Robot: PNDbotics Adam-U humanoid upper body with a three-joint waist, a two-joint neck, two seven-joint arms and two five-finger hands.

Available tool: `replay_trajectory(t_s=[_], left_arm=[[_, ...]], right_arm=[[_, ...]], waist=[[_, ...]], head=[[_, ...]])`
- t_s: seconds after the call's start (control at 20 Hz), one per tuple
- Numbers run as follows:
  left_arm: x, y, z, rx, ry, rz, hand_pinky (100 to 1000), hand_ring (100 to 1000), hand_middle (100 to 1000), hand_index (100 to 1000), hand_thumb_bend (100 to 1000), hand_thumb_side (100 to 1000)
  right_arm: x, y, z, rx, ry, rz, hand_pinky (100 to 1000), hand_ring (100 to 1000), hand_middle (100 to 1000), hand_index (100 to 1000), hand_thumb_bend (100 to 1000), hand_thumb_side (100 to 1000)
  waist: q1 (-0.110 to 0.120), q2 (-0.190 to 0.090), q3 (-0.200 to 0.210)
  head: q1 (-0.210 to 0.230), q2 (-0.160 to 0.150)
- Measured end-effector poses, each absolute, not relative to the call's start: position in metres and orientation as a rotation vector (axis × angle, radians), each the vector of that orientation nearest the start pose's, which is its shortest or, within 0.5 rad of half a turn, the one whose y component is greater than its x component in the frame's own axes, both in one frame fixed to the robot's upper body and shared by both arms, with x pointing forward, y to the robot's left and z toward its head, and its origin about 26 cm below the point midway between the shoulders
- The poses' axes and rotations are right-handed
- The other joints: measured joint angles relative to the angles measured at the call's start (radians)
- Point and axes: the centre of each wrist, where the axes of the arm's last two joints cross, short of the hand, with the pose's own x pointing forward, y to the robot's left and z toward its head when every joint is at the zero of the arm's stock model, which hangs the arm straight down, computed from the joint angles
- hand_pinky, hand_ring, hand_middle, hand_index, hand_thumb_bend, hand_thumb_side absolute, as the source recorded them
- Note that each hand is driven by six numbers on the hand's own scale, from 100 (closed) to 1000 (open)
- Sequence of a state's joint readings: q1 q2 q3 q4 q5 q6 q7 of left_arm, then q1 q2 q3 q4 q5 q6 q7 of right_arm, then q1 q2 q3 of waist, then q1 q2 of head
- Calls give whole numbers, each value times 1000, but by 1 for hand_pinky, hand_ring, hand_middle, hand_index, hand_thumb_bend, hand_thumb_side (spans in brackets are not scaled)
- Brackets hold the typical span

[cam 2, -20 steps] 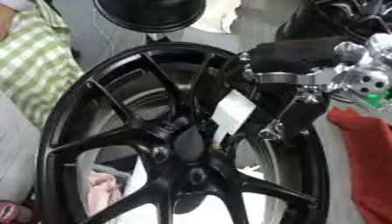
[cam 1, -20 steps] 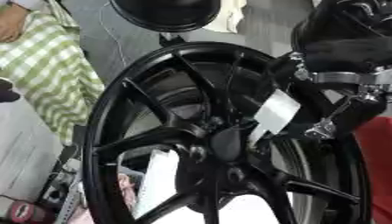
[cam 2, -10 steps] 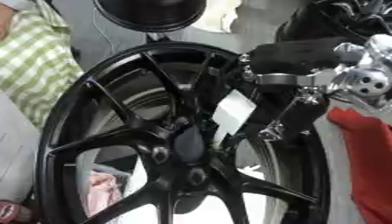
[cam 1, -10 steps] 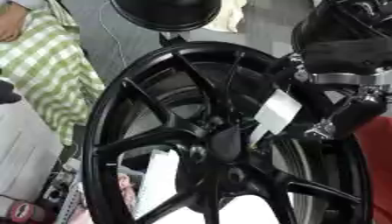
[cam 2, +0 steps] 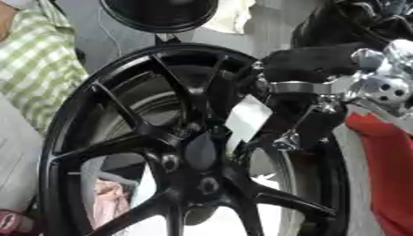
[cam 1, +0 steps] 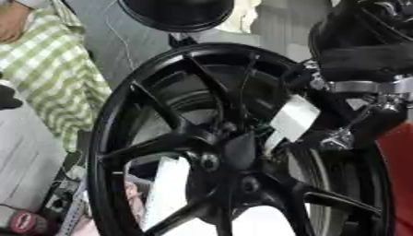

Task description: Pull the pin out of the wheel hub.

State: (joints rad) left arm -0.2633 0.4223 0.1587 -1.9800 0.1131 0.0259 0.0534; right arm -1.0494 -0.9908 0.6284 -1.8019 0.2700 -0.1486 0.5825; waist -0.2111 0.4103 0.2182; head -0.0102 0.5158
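One large black wheel (cam 1: 234,147) lies flat and fills both views, its spokes meeting at the hub (cam 2: 197,154). The robot's right hand (cam 1: 355,124) comes in from the upper right and reaches through the spokes beside a pale tag (cam 1: 292,119). The hub lies down and to the left of the hand, close by. Whether the fingers are open or closed cannot be told, and the pin itself cannot be made out. The left hand is not visible.

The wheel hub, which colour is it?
Black; the wheel hub shows best in the right eye view.
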Motion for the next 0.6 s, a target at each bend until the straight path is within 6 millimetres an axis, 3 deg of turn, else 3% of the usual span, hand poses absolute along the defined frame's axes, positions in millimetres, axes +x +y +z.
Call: replay_trajectory(t_s=[0.6], left_arm=[[294, 317, 211, 295, -2234, -219, 716, 584, 568, 755, 100, 838]], right_arm=[[332, -211, 345, 835, 1982, -2654, 807, 846, 695, 742, 350, 100]], waist=[[-1, 1, 1]], head=[[0, -5]])
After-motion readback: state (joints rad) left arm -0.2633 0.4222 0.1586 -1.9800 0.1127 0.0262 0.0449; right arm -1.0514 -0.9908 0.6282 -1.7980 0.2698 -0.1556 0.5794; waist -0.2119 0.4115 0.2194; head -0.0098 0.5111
